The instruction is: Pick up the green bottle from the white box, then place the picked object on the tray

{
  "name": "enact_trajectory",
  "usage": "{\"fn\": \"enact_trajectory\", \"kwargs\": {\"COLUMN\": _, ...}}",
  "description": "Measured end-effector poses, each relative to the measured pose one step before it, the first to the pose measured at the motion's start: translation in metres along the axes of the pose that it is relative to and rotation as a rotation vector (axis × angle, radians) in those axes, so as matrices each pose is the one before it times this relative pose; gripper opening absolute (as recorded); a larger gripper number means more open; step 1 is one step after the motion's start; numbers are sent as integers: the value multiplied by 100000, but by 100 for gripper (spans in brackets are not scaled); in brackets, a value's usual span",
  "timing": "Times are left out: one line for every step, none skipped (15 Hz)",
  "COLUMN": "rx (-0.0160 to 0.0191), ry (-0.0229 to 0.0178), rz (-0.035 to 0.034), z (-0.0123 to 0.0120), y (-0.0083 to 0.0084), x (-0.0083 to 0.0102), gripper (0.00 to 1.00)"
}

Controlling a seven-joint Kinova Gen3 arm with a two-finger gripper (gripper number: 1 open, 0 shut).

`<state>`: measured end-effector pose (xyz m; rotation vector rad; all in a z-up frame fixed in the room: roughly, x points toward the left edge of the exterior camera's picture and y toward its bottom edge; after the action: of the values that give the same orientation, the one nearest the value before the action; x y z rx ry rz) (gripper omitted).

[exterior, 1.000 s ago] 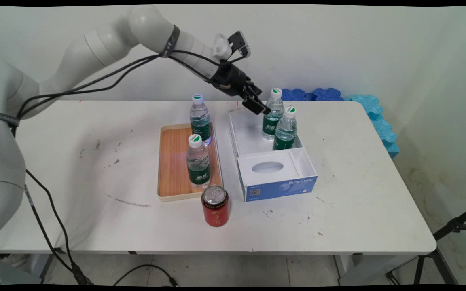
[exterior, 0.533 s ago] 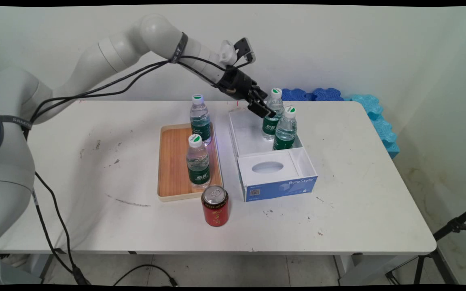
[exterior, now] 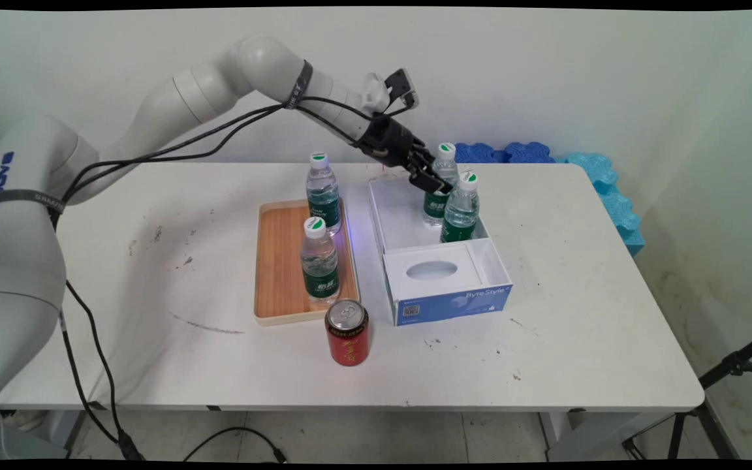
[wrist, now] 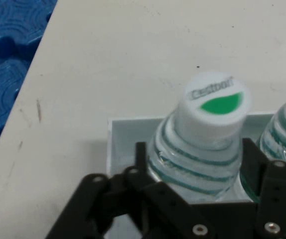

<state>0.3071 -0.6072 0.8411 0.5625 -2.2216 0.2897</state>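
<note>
Bottle (wrist: 203, 144) at the box's (exterior: 441, 287) far end sits between your tool's (wrist: 193, 164) closing fingers (wrist: 142, 157).

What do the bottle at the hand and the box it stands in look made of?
Bottle: clear, glossy ribbed plastic by the look, since liquid shows through, with a matte white cap. Box: probably smooth white card, judging by its thin flat walls and printed blue front. The hand has a finger on either side of the bottle's shoulder.
</note>
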Motion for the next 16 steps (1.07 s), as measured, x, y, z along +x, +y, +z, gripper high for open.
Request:
{"fn": "enact_trajectory", "kwargs": {"rx": -217, "ry": 31, "rz": 5, "z": 117, "y": 10, "x": -20, "gripper": 0}}
{"fn": "enact_trajectory", "kwargs": {"rx": -136, "ry": 23, "rz": 37, "z": 80, "y": 11, "x": -1, "gripper": 0}}
{"fn": "enact_trajectory", "kwargs": {"rx": -34, "ry": 45, "rz": -104, "z": 68, "y": -21, "x": -16, "gripper": 0}}
{"fn": "enact_trajectory", "kwargs": {"rx": 136, "ry": 86, "rz": -197, "z": 5, "y": -35, "x": -39, "gripper": 0}}
{"fn": "enact_trajectory", "kwargs": {"rx": 176, "ry": 163, "rz": -53, "z": -21, "y": -48, "x": 26, "gripper": 0}}
{"fn": "enact_trajectory", "kwargs": {"rx": 279, "ry": 283, "rz": -63, "z": -126, "y": -50, "x": 77, "gripper": 0}}
{"fn": "enact_trajectory", "kwargs": {"rx": 339, "ry": 405, "rz": -147, "z": -207, "y": -50, "x": 127, "gripper": 0}}
{"fn": "enact_trajectory", "kwargs": {"rx": 518, "ry": 648, "rz": -306, "z": -399, "y": -27, "x": 222, "gripper": 0}}
{"fn": "enact_trajectory", "kwargs": {"rx": 420, "ry": 630, "rz": -356, "z": -446, "y": 8, "x": 199, "gripper": 0}}
{"fn": "enact_trajectory", "kwargs": {"rx": 324, "ry": 510, "rz": -269, "z": -380, "y": 17, "x": 162, "gripper": 0}}
{"fn": "enact_trajectory", "kwargs": {"rx": 459, "ry": 849, "rz": -537, "z": -656, "y": 42, "x": 266, "gripper": 0}}
{"fn": "enact_trajectory", "kwargs": {"rx": 395, "ry": 663, "rz": -347, "z": -551, "y": 36, "x": 207, "gripper": 0}}
{"fn": "enact_trajectory", "kwargs": {"rx": 587, "ry": 1309, "rz": -746, "z": -1087, "y": 116, "x": 456, "gripper": 0}}
{"fn": "enact_trajectory", "kwargs": {"rx": 494, "ry": 1205, "rz": -579, "z": -1028, "y": 116, "x": 495, "gripper": 0}}
{"fn": "enact_trajectory", "kwargs": {"rx": 701, "ry": 1433, "rz": -728, "z": -1514, "y": 167, "x": 531, "gripper": 0}}
{"fn": "enact_trajectory", "kwargs": {"rx": 568, "ry": 1216, "rz": -466, "z": -1383, "y": 166, "x": 513, "gripper": 0}}
